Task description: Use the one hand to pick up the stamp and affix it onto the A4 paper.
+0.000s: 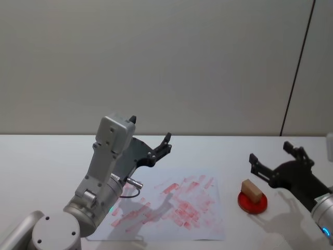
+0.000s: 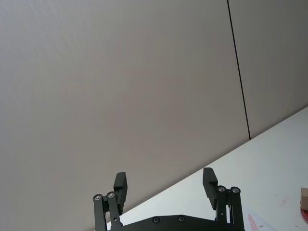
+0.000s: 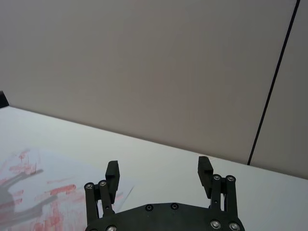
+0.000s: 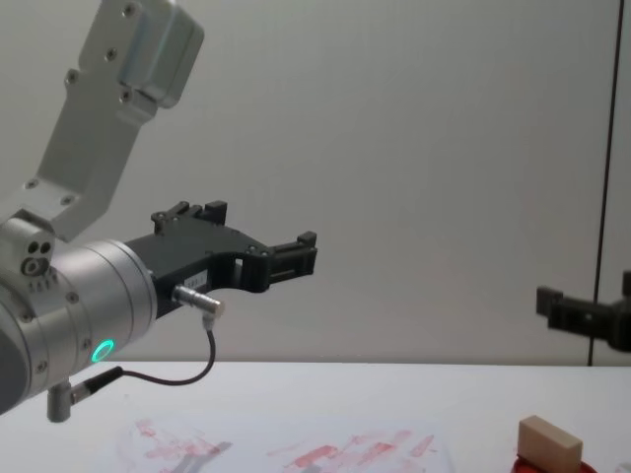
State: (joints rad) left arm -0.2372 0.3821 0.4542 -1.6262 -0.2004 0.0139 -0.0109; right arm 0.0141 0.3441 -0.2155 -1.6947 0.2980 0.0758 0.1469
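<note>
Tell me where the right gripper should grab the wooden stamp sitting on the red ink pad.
Pinch the stamp across its two long side faces, near the top, coming straight down from above. It lies flat on the ink pad with its top and sides free. Its narrow width should fit the open right gripper, which hovers close by on its right.

Two black two-fingered robot grippers on light grey arms: the left gripper (image 1: 151, 129) and the right gripper (image 1: 269, 152). Each has two fingers, four in all. One small, light tan, rectangular wooden stamp (image 1: 252, 189), low and near the right gripper, on the side towards the left gripper. One flat round red ink pad (image 1: 250, 207), directly under that stamp. One white, red-smeared sheet of A4 paper (image 1: 208, 224), lying below the left gripper and reaching towards the right one. One white table (image 1: 41, 156) beneath both grippers.
</note>
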